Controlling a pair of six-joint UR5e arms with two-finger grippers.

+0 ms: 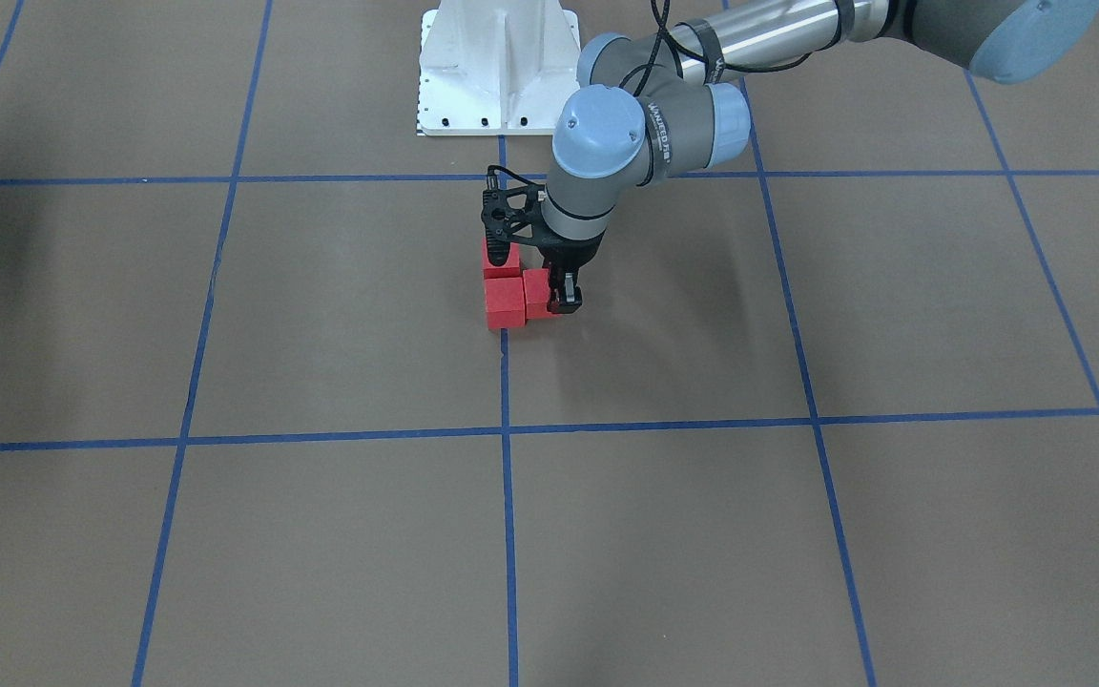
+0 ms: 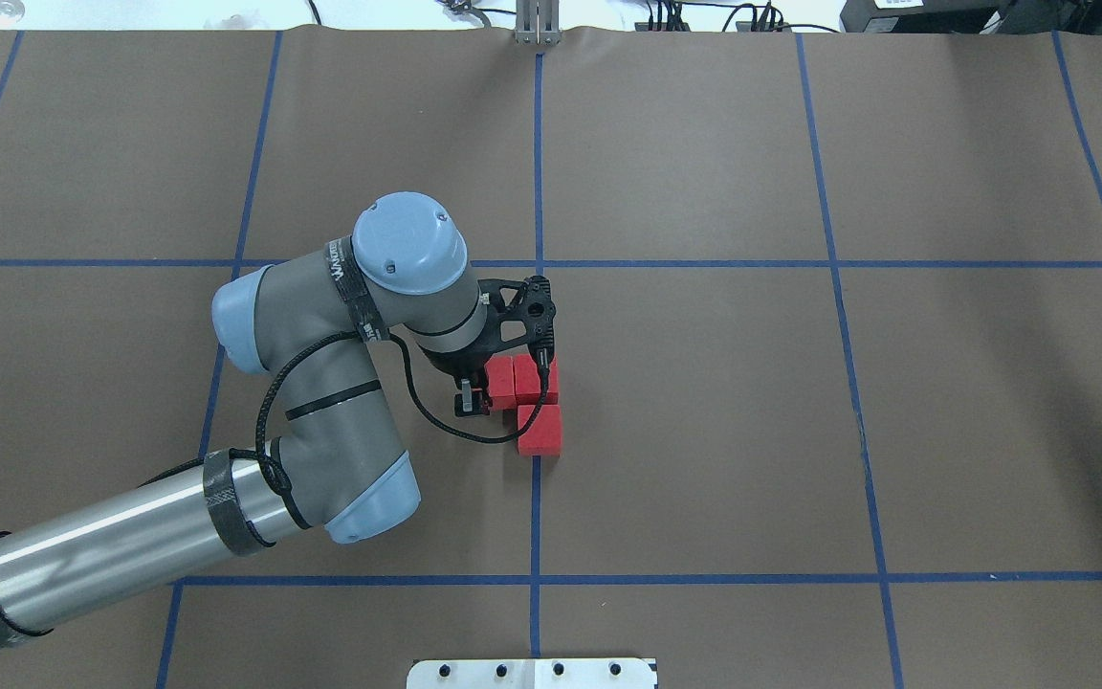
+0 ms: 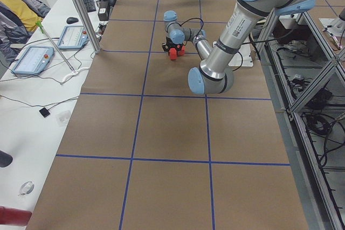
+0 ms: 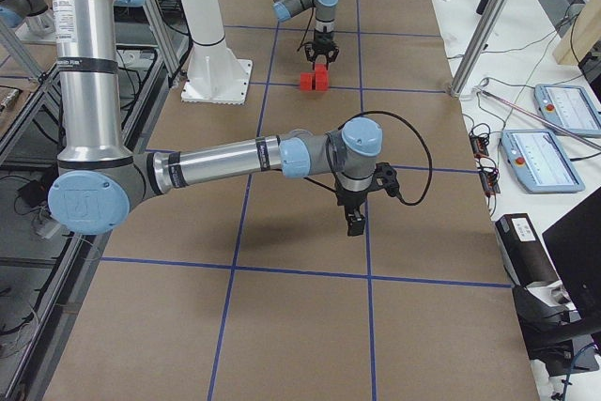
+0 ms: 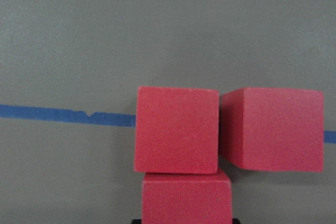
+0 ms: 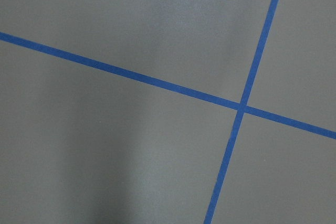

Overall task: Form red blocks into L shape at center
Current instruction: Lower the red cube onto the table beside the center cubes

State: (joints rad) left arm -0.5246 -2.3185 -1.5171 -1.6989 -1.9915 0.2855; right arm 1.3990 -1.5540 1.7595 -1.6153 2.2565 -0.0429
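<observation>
Red matte cubes [image 2: 539,431] butt into L on blue tape line [image 2: 536,498] marking centre, mid-frame; my left gripper [image 1: 564,296] beside end cube, fingers' grip unclear.

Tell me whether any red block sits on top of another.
No: all three red blocks lie side by side on the brown floor.

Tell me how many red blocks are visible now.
3. They sit close together in an L over the blue tape line: the corner block, a second block nearer the robot's base, and a third block on the robot's left of the corner. None appears hidden.
</observation>
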